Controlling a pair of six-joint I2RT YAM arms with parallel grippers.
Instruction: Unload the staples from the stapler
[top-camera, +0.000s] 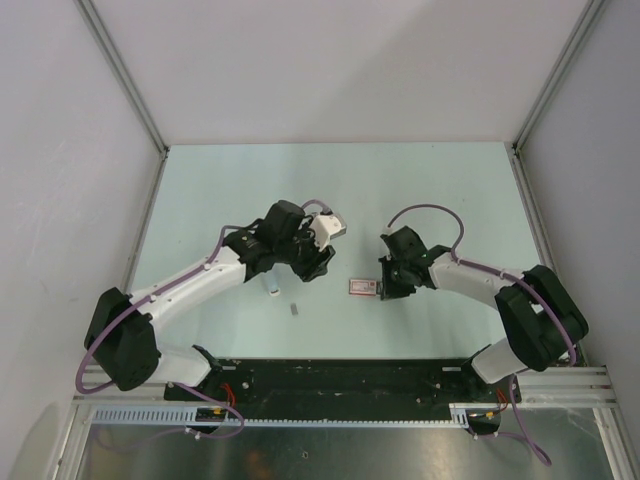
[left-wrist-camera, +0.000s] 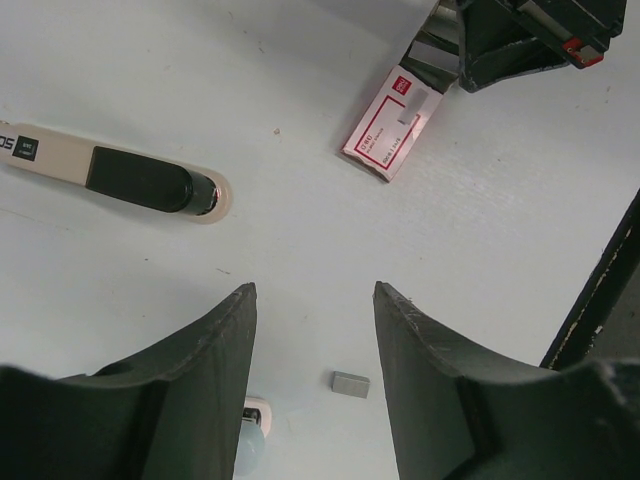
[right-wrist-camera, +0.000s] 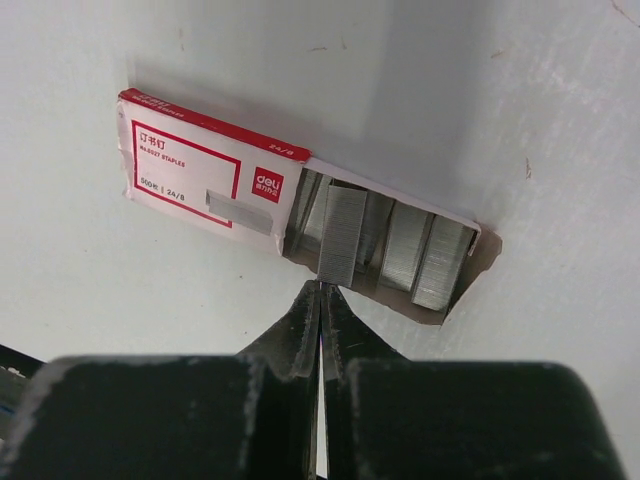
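My left arm slants from its base toward the middle of the bench (top-camera: 420, 190), wrist bent downward. My left hand (left-wrist-camera: 315, 295) hangs above the surface, fingers about half spread and gripping nothing. Under the gap between them the loose strip of staples (left-wrist-camera: 350, 383) lies flat on the bench. The stapler (top-camera: 270, 290) lies just beside that strip, on my left arm's side; in the left wrist view only its pale-blue end shows, from behind one finger. Farther off in that view lies a cream bar with a black block (left-wrist-camera: 115, 172).

Right of centre sits a red-and-white box (right-wrist-camera: 200, 165), its tray slid out toward my right hand (right-wrist-camera: 322, 292). Several grey refill strips (right-wrist-camera: 415, 250) lie side by side in the tray.

My right arm folds in from the right, forearm running low toward the box. That hand is fully closed, tips against the near end of one refill strip; I cannot tell whether it pinches it.
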